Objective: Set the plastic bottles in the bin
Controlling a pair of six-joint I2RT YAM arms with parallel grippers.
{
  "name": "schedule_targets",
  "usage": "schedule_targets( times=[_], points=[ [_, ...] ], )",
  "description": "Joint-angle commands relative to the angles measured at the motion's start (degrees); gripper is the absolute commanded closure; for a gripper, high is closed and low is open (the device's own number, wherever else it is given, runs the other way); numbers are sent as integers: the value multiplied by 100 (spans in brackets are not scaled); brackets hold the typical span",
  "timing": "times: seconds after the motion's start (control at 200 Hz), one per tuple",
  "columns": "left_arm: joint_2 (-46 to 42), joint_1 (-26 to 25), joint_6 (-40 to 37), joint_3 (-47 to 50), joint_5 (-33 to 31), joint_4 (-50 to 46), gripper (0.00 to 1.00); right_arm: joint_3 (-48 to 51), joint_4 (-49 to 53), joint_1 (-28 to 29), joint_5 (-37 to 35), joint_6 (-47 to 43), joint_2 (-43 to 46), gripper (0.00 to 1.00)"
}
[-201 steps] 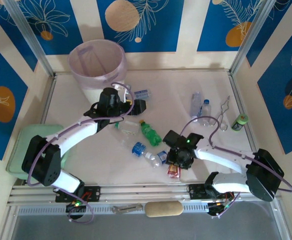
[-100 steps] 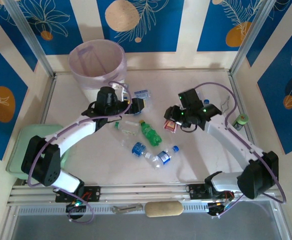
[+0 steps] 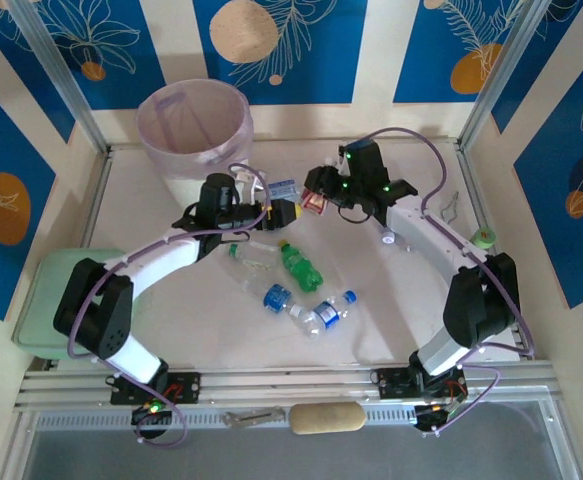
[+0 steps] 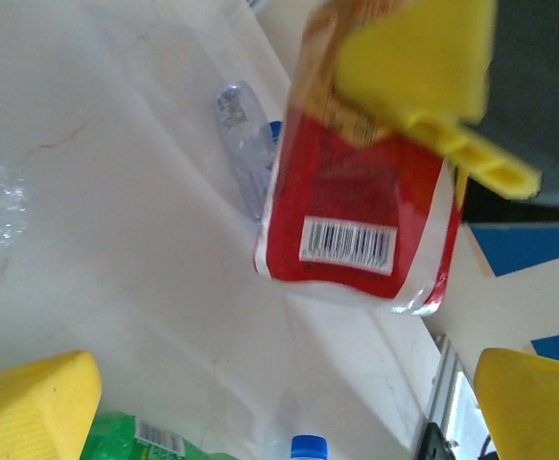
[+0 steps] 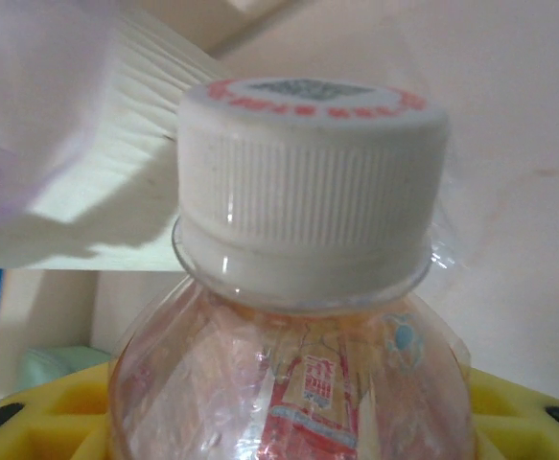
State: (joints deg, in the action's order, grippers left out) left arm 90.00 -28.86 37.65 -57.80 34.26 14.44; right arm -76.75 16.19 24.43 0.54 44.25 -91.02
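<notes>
While our right pincer [image 3: 317,197] grips the red-labelled bottle [image 4: 356,206] just beside our wide-open, empty left pincer [image 3: 284,210], we risk a bump dropping it short of the bin [image 3: 197,160].

So my left arm's bent at the elbow and reaching forward, left pincer [image 3: 283,212] wide open with nothing in it. Right arm's stretched way out and across, right pincer [image 3: 317,198] clamped on a red-labelled bottle [image 4: 356,216], just right of the left pincer.
</notes>
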Motion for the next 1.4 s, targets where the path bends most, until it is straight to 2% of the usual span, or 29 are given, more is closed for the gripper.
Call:
schedule_targets(
  times=[0.0, 0.405, 0.54, 0.805, 0.885, 1.025, 1.17, 1.235, 1.29, 1.391],
  points=[
    [105, -67, 161, -144, 386, 318, 0, -201, -461, 90, 441, -62, -123, 51],
    [217, -76, -202, -414, 273, 248, 3, -359, -310, 413, 1174, 109, -134, 51],
    [260, -111, -190, -458, 383, 305, 7, -343, -369, 430, 1343, 213, -161, 51],
    [172, -128, -66, -329, 481, 528, 34, -380, -344, 449, 1388, 237, -231, 50],
    [133, -126, -40, -311, 484, 551, 39, -386, -328, 445, 1397, 249, -255, 50],
    [110, -125, -12, -353, 568, 577, 65, -394, -342, 449, 1397, 252, -267, 47],
    [123, -128, 96, -371, 599, 676, 63, -388, -404, 440, 1389, 284, -256, 38],
    [123, -127, 117, -376, 599, 692, 63, -404, -396, 424, 1342, 292, -233, 23],
    [123, -128, 102, -379, 586, 677, 63, -393, -405, 369, 1302, 301, -181, 14],
    [110, -127, 1, -423, 539, 543, 61, -316, -467, 215, 1244, 349, -25, 7]
  ],
)
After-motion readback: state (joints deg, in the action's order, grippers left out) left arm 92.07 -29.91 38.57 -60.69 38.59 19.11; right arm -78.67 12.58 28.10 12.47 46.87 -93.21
